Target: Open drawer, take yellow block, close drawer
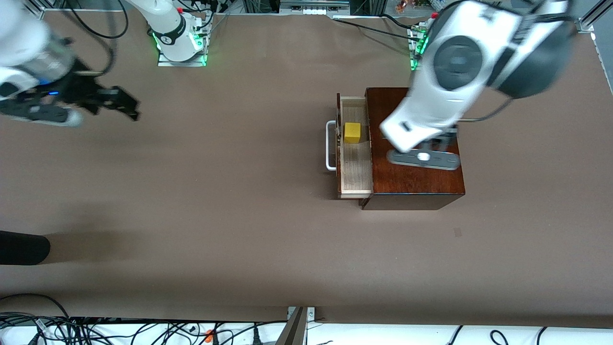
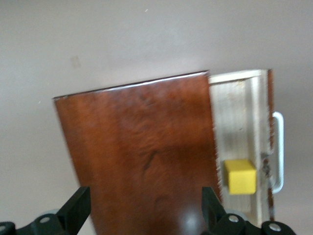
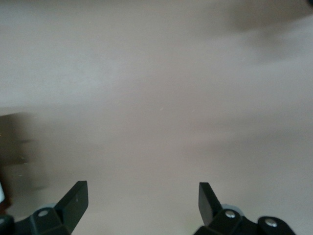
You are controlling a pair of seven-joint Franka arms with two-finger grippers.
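The dark reddish-brown wooden box (image 1: pixel 416 177) stands toward the left arm's end of the table. Its drawer (image 1: pixel 357 167) is pulled open toward the right arm's end, with the white handle (image 1: pixel 330 146) in front. The yellow block (image 1: pixel 352 132) lies in the drawer on the pale wood. My left gripper (image 2: pixel 145 203) is open and empty, up over the box top (image 2: pixel 142 147); its wrist view also shows the drawer (image 2: pixel 239 112), the block (image 2: pixel 240 176) and the handle (image 2: pixel 279 152). My right gripper (image 1: pixel 125 104) is open and empty over bare table (image 3: pixel 156 98) at the right arm's end.
A black rounded object (image 1: pixel 24 247) reaches onto the table at the right arm's end, nearer the front camera. Cables (image 1: pixel 96 330) lie along the table's edge nearest that camera. The arm bases (image 1: pixel 182 45) stand at the table's edge farthest from it.
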